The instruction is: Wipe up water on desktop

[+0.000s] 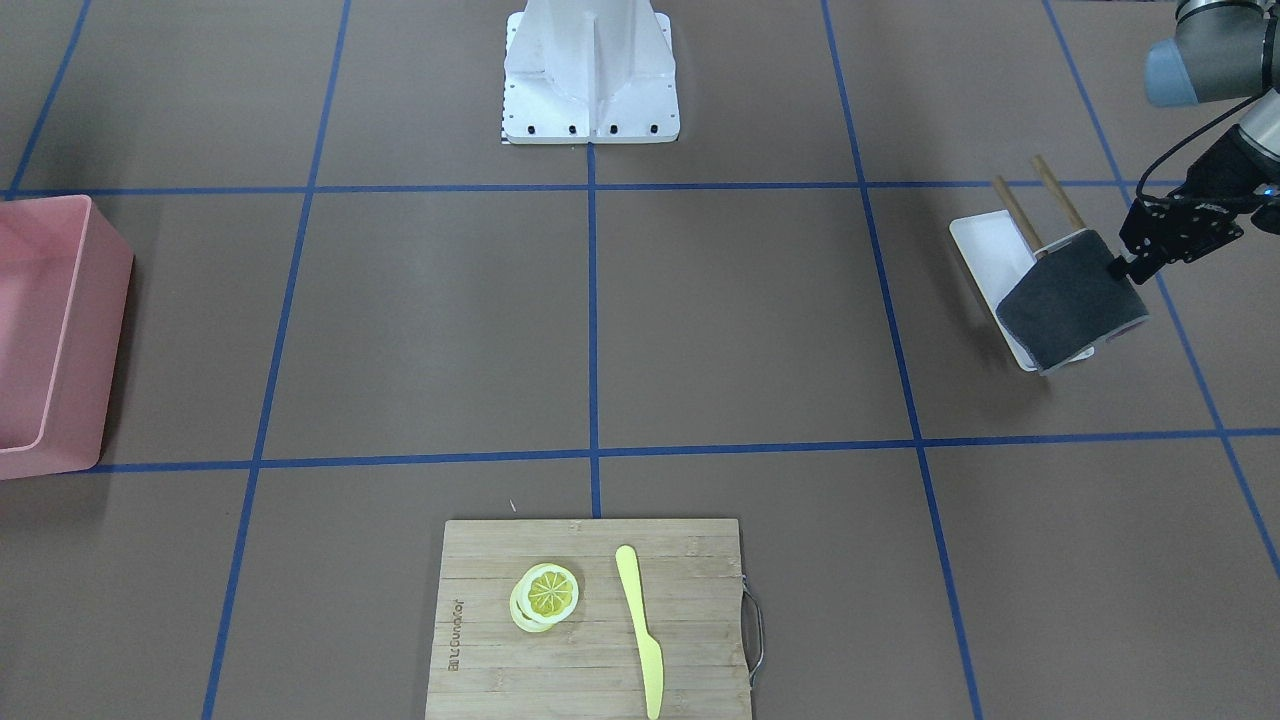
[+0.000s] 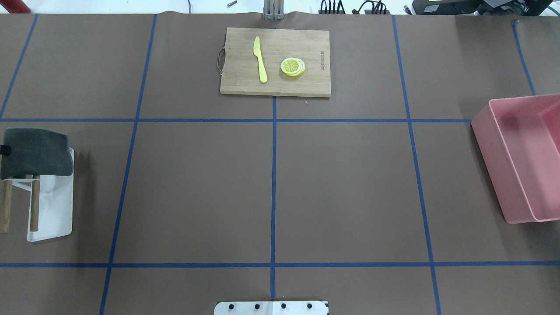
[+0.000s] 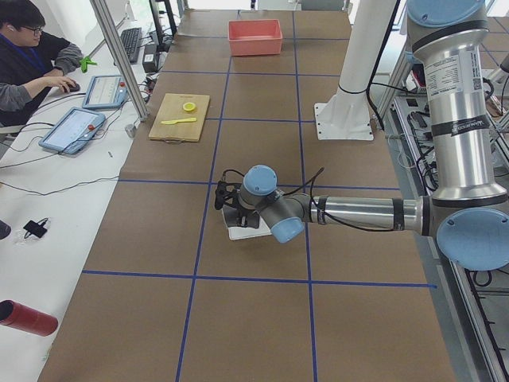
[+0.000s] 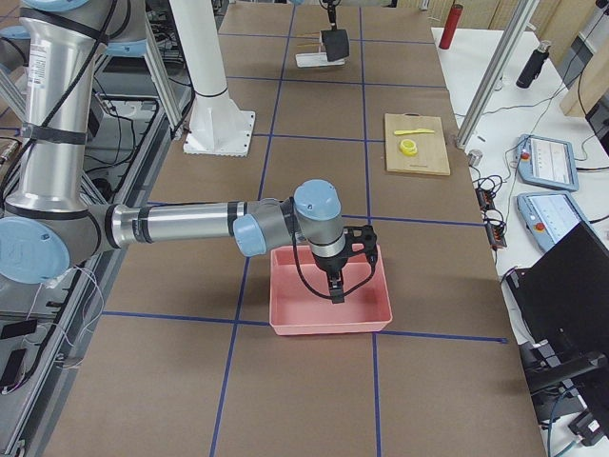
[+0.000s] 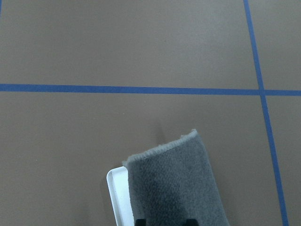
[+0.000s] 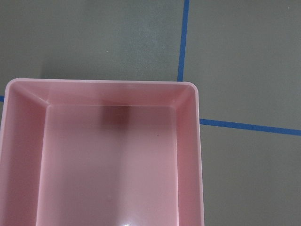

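The desktop is matte brown with blue tape lines, and I see no water on it. A grey cloth lies over a small rack with two wooden rods on a white tray. My left gripper is closing on the cloth's edge. The left wrist view shows the cloth close up with the tray's corner below. My right gripper hangs over the pink bin. It is open.
The pink bin stands at the table's end on my right. A bamboo cutting board with a yellow knife and lemon slices lies at the far middle. The white robot base is near me.
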You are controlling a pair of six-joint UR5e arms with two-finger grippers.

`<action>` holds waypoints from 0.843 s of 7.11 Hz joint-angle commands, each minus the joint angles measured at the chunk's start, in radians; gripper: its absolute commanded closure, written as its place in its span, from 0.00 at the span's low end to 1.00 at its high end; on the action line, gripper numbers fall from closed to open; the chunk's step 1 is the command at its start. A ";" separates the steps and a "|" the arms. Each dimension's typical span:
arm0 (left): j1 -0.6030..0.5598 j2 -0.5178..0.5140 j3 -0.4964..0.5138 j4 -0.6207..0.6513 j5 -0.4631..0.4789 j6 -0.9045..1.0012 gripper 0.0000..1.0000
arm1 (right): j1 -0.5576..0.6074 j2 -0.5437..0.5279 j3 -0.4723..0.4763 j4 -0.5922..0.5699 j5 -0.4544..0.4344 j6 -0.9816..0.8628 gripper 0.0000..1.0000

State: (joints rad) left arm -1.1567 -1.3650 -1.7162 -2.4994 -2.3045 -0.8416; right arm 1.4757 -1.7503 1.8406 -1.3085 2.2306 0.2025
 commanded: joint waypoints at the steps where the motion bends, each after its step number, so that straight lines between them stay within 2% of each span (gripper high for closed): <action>1: 0.000 -0.002 0.000 -0.001 -0.001 -0.001 0.80 | 0.000 0.000 -0.001 0.000 0.000 0.002 0.00; 3: 0.000 -0.003 0.000 -0.001 -0.001 -0.001 0.81 | 0.000 0.000 -0.001 0.000 -0.002 0.000 0.00; 5: -0.001 -0.003 -0.002 -0.006 -0.003 -0.001 1.00 | 0.000 0.000 -0.001 0.000 -0.002 0.000 0.00; 6: -0.002 -0.003 -0.006 -0.006 -0.003 -0.001 1.00 | 0.000 0.000 0.000 0.000 -0.002 0.000 0.00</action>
State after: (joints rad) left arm -1.1575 -1.3683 -1.7188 -2.5045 -2.3066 -0.8421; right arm 1.4757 -1.7503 1.8394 -1.3085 2.2289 0.2025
